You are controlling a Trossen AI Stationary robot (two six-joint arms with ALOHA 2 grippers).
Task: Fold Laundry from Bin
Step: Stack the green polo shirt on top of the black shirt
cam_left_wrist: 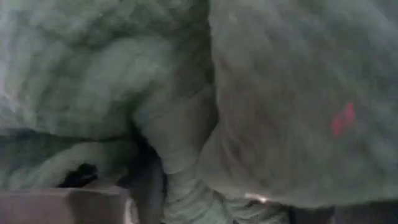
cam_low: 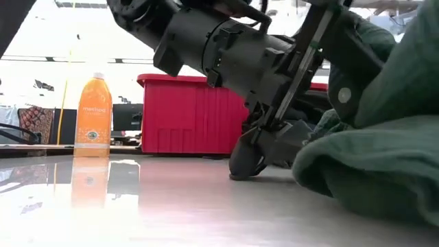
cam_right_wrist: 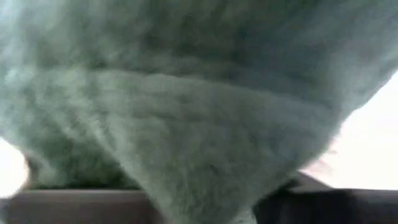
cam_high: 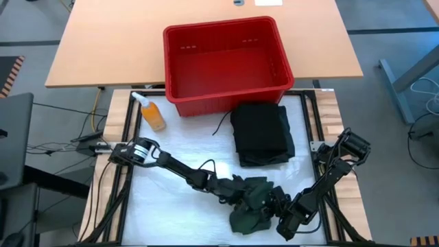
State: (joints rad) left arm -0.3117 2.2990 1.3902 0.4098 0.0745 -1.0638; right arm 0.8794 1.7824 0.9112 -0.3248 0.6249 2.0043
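The red bin stands at the far side of the tabletop, and nothing shows inside it from above; a black garment, already folded into a neat rectangle, lies just in front of it toward the right, seemingly parked clear of the working space; an orange bottle stands beside the bin's left corner, out of the way. The dark green shirt lies crumpled at the near edge, between the two arms, which is probably where both can reach it for folding; it looks to be the piece in hand, not yet flattened.

The left tool presses into the shirt's left side, and the right tool sits against its right side; both wrist views are filled with green cloth, so the fingers themselves are hidden; both tools are partly open and closing, but I cannot tell whether either has a fold of shirt pinched or merely touches it.
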